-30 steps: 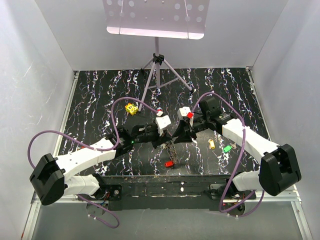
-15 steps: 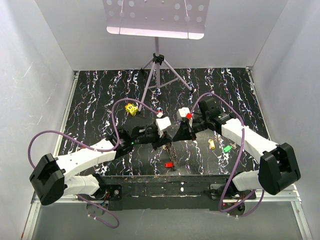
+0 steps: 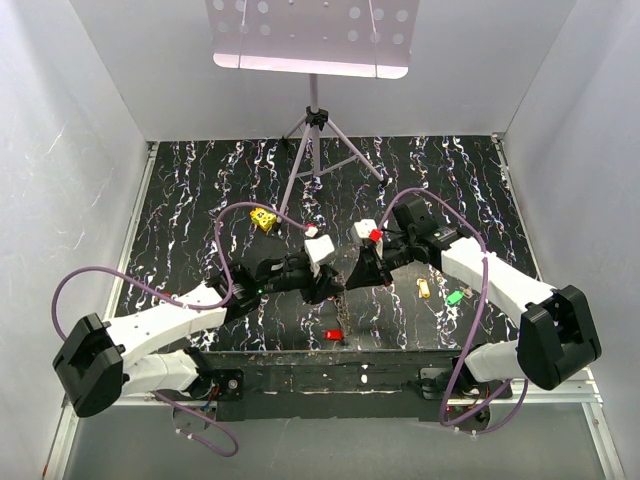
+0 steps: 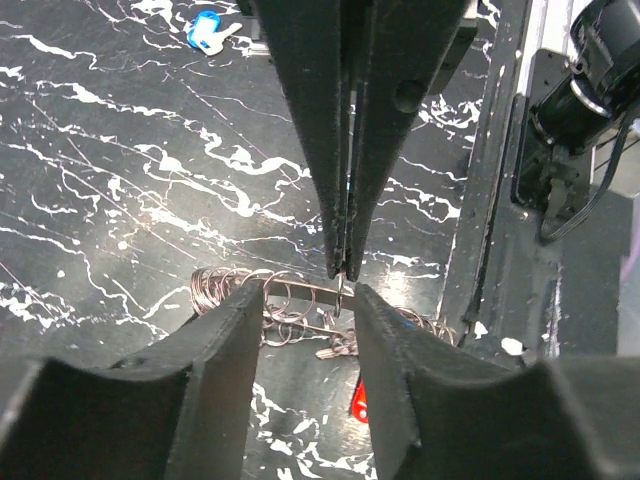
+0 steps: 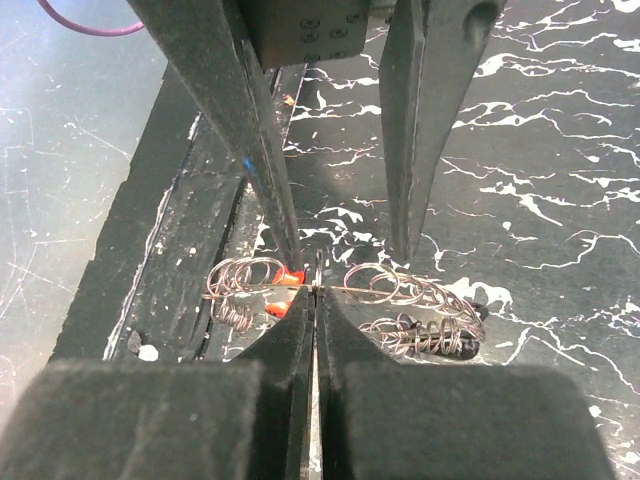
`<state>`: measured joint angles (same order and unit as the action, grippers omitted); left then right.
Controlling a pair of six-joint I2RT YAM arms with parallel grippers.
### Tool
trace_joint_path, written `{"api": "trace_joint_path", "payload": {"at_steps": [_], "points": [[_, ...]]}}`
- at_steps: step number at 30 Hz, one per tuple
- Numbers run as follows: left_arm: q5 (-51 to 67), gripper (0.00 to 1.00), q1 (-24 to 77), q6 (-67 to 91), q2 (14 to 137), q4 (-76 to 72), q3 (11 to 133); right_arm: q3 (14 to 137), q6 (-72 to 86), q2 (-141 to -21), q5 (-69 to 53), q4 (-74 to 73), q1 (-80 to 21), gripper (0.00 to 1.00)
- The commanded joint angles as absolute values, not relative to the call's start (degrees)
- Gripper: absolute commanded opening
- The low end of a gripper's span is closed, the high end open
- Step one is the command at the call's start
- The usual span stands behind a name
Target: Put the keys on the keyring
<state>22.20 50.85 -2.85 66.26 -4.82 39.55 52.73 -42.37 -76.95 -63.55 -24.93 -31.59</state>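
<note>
Grey wire at my fingertips, left arm noting: the grey wire keyring (image 4: 290, 305), strung with dull metal loops and keys, is held above the table. It runs crosswise between the fingers of my left gripper (image 4: 305, 295). My jaws stand spread, one finger (image 4: 215, 370) on each side of the wire. Whether either pad touches it, I cannot tell.

Right arm, confirming: my right gripper (image 5: 315, 297) is pressed together on that wire, pinching it at the middle, with looped clusters to both sides. Your two fingers come down from above, apart, flanking my pinch.

Left: Below the ring, a small key with a red plastic head (image 4: 360, 400). Hanging from the ring or lying beneath it: cannot tell.

Right: From overhead that red key sits by the near edge of the black, white-veined table (image 3: 200, 200), nearer than our tips. Farther out on my side lie an orange-headed key (image 3: 424, 288) and a green-headed key (image 3: 455, 297), near each other and apart from the ring.

Left: Beyond your fingers, a blue-headed key (image 4: 205, 28) flat on the table. Farther on my side, a yellow dotted cube (image 3: 263, 219); at the far end, a pale tripod stand (image 3: 315, 120).
</note>
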Motion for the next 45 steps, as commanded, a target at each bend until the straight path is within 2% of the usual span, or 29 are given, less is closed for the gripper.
{"api": "trace_joint_path", "payload": {"at_steps": [1,4,5,7,13,17,27,40,45], "points": [[20.04,0.45,50.8,-1.93,61.09,-7.2,36.92,55.72,-42.71,-76.55,-65.74,-26.37,-32.52,0.01],[18.72,0.53,50.8,-1.93,57.15,-7.47,34.72,56.25,-44.99,-76.46,-64.43,-28.2,-33.48,0.01],[18.37,0.59,50.8,-1.93,56.0,-7.12,33.85,56.51,-46.57,-76.38,-63.03,-29.43,-33.92,0.01],[16.88,0.65,50.8,-1.59,52.84,-5.81,32.61,57.21,-50.17,-76.03,-58.12,-31.98,-35.94,0.01],[17.92,0.67,50.89,-0.44,43.34,-4.92,26.73,59.85,-54.04,-76.38,-49.59,-37.17,-39.1,0.01],[20.39,0.67,50.98,-1.14,43.41,-4.92,26.01,61.96,-54.67,-77.78,-43.52,-39.72,-42.18,0.01],[20.74,0.61,51.24,-3.51,52.91,-11.24,26.63,64.77,-54.32,-80.51,-42.1,-42.89,-44.21,0.01],[21.09,0.34,51.33,-0.44,53.17,-18.89,23.29,66.53,-57.13,-81.65,-46.05,-46.85,-44.3,0.01],[22.67,0.29,51.33,2.9,54.75,-21.44,23.29,66.27,-56.16,-81.65,-46.67,-45.88,-44.3,0.01]]}}
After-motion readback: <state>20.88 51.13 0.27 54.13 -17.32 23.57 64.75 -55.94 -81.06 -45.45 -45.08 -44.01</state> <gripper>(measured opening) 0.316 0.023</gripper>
